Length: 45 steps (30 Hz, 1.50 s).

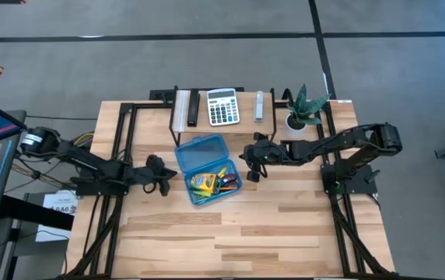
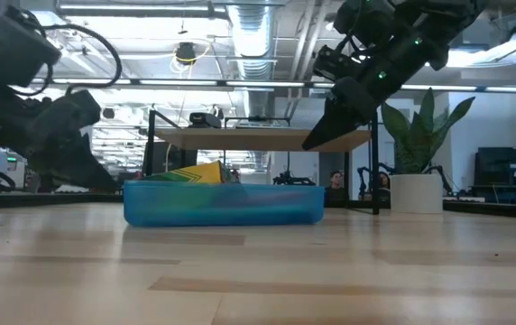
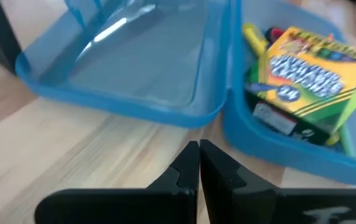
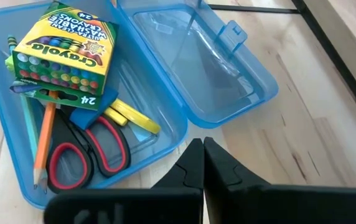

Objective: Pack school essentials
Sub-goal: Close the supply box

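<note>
The translucent blue plastic case (image 1: pixel 207 167) lies open in the middle of the table, its empty lid (image 4: pixel 196 62) flat toward the far side. In its base lie the yellow-green crayon box (image 4: pixel 66 53), red-handled scissors (image 4: pixel 88 155), an orange pencil (image 4: pixel 44 143), a teal pen (image 4: pixel 25 121), a yellow marker (image 4: pixel 131 118) and a small blue eraser (image 4: pixel 91 113). No sticky-note pad can be made out. My left gripper (image 1: pixel 164 177) is shut, low at the case's left side near the hinge (image 3: pixel 218 115). My right gripper (image 1: pixel 252 167) is shut and hangs above the case's right side (image 2: pixel 317 140).
A raised shelf at the far edge carries the grey-white calculator (image 1: pixel 222 106), a black bar (image 1: pixel 193 109) and pale items. A potted plant (image 1: pixel 304 109) stands at the far right. Bare wood (image 1: pixel 238 233) stretches toward the near edge.
</note>
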### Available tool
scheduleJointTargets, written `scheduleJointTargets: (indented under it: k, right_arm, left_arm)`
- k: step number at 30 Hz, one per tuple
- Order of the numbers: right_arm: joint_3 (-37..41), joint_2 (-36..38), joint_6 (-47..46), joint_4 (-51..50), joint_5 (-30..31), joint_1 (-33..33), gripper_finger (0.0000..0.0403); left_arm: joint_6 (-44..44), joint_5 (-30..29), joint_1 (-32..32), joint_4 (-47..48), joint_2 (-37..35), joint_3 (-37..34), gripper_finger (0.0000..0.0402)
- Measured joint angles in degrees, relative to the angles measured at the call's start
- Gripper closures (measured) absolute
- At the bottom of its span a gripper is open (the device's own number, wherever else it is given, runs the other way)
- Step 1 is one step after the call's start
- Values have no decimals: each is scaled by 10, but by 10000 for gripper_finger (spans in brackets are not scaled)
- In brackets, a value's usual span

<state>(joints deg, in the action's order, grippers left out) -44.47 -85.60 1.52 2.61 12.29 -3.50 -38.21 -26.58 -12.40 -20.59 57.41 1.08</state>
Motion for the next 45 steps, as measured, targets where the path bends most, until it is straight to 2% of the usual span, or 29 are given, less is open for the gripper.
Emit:
scheduleJointTargets:
  k: [8, 17, 20, 26, 31, 45]
  right_arm:
    - [9, -22, -56, -23, 5, 27, 398]
    - [-4, -121, -61, 7, 12, 20, 398]
    - [-11, -144, -61, 5, -7, 18, 397]
    - [-19, -161, -76, 6, -56, 38, 396]
    - [-19, -156, -95, 0, -68, 77, 396]
    - [-19, -155, -132, 7, -170, 163, 395]
  left_arm:
    - [-22, 34, 15, 3, 78, 28, 401]
    - [16, 26, 24, -2, 225, 111, 401]
    - [19, 24, 27, -3, 257, 127, 401]
    - [31, 36, 28, 0, 259, 134, 401]
    - [34, 50, 29, 2, 256, 134, 401]
    - [39, 91, 29, 2, 256, 134, 401]
